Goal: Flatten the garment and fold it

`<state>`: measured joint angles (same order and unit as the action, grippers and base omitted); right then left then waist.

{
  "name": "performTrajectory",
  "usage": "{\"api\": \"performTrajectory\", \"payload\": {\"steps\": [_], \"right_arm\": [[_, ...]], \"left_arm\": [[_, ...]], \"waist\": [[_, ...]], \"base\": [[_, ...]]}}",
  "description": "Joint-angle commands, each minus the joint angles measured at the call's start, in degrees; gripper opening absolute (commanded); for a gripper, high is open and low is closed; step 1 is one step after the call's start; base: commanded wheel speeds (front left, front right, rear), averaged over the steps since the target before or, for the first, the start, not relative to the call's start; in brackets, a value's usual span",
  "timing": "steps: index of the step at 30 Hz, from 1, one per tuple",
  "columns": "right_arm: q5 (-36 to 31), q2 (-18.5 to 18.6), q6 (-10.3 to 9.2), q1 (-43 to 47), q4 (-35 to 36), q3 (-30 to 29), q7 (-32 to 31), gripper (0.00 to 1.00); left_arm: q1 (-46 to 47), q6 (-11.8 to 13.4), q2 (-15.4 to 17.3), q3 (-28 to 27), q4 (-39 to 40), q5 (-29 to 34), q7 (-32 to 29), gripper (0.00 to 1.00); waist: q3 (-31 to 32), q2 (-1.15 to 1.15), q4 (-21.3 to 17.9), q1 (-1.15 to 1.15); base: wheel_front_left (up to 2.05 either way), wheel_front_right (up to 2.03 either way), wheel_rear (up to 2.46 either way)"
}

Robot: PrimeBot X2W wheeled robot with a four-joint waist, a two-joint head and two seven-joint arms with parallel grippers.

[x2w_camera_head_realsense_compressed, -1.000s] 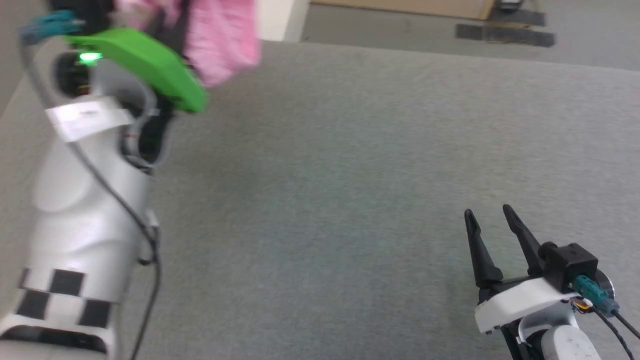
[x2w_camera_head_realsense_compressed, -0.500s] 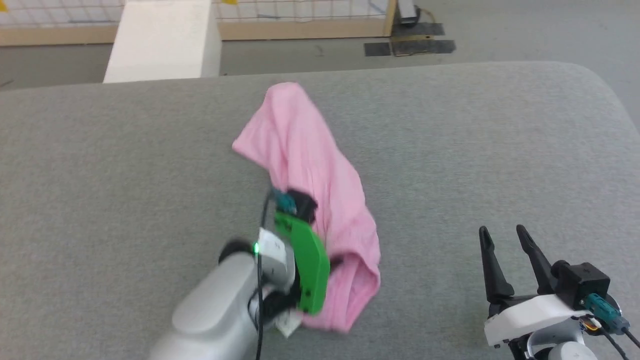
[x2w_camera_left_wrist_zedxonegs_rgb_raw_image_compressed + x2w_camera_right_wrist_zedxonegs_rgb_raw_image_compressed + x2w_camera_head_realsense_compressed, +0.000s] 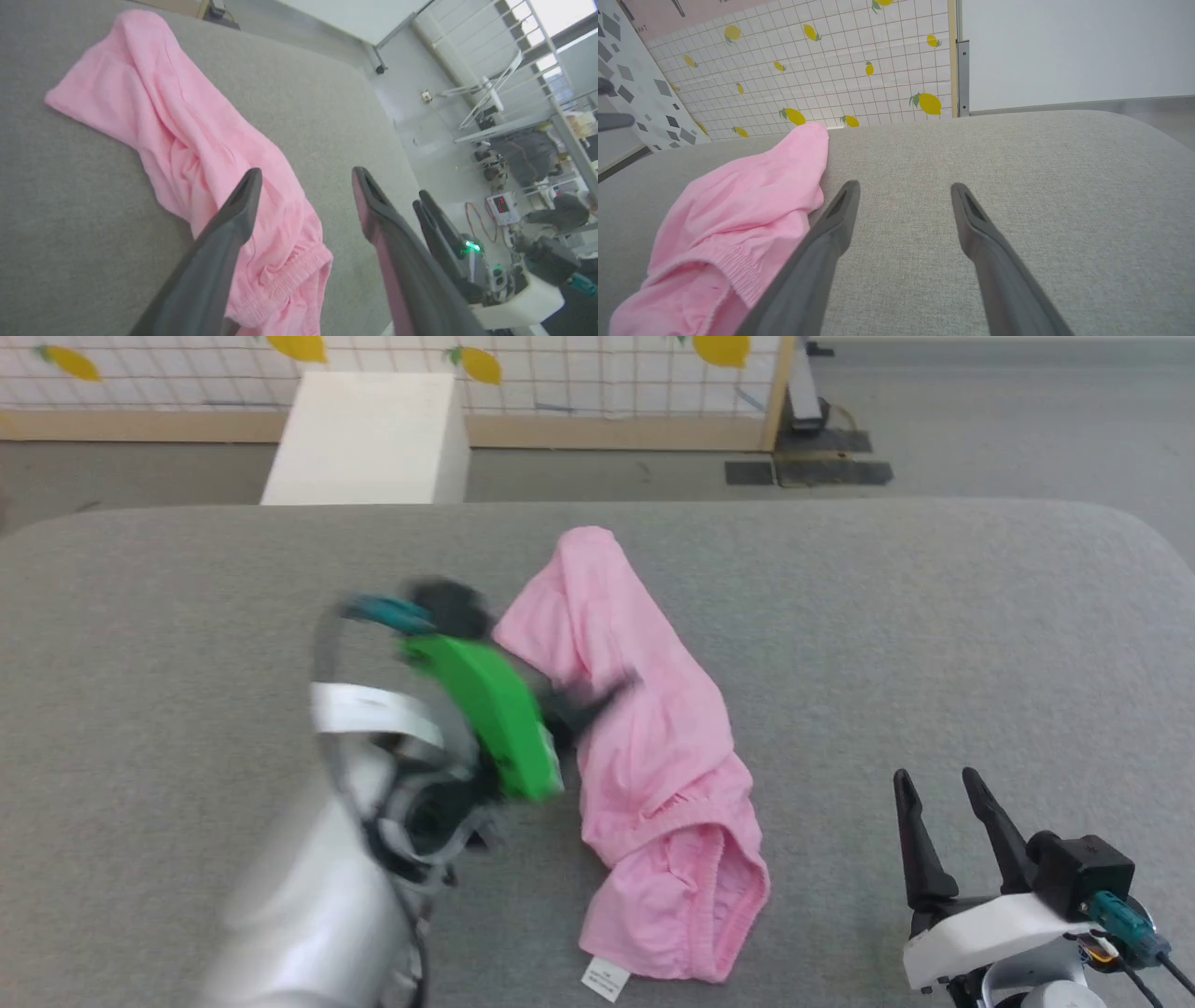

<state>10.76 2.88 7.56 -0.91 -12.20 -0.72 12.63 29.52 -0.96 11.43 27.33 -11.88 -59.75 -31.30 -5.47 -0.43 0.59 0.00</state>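
The garment (image 3: 644, 747), light pink shorts, lies crumpled in a long diagonal heap on the grey table (image 3: 934, 644), waistband toward me and a small white label (image 3: 605, 980) at its near edge. My left gripper (image 3: 597, 698), blurred, hovers over the garment's middle from the left. In the left wrist view the left gripper (image 3: 306, 179) stands open above the garment (image 3: 187, 140) with nothing between its fingers. My right gripper (image 3: 934, 784) rests open at the lower right, apart from the garment. The right wrist view shows the right gripper (image 3: 903, 189) open over bare table, the garment (image 3: 738, 210) to its left.
A white box (image 3: 369, 439) stands on the floor beyond the table's far edge. Behind it runs a tiled wall panel (image 3: 597, 373) with lemon prints. The table's right corner (image 3: 1130, 537) is rounded. Grey surface lies free on both sides of the garment.
The head camera has swung up and round. My left gripper has let go of the garment, which now lies on the table, and hovers over the garment. The right gripper has moved a little.
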Motion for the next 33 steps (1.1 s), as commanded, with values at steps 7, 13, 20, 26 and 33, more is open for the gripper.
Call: {"api": "performTrajectory", "payload": {"steps": [7,13,20,26,33], "right_arm": [[0.61,-0.01,-0.08,0.45,-0.30,0.27,0.18,1.00],[0.57,-0.01,-0.08,0.97,0.64,0.72,-0.81,1.00],[-0.09,-0.01,-0.08,1.58,2.34,0.88,-4.04,1.00],[-1.34,-0.01,-0.08,2.47,3.83,2.29,-8.80,1.00],[-2.00,-0.01,-0.08,2.50,9.34,8.37,-23.72,1.00]], "left_arm": [[-2.38,1.43,4.87,-11.53,4.68,7.18,22.23,1.00],[-9.14,1.42,7.28,-15.19,5.26,15.31,39.26,1.00],[-19.92,3.01,5.97,-17.11,5.19,24.26,46.16,1.00],[-26.55,4.13,0.78,-20.29,6.51,30.53,46.27,1.00],[-29.26,2.72,-2.17,-23.15,6.62,34.33,46.28,1.00]], "waist": [[3.32,0.43,3.99,0.00],[4.36,0.43,4.94,0.00],[4.37,0.43,4.98,0.00],[4.04,0.43,4.97,0.00],[3.61,0.43,5.48,0.00]], "base": [[0.00,0.00,0.00],[0.00,0.00,0.00],[0.00,0.00,0.00],[0.00,0.00,0.00],[0.00,0.00,0.00]]}}
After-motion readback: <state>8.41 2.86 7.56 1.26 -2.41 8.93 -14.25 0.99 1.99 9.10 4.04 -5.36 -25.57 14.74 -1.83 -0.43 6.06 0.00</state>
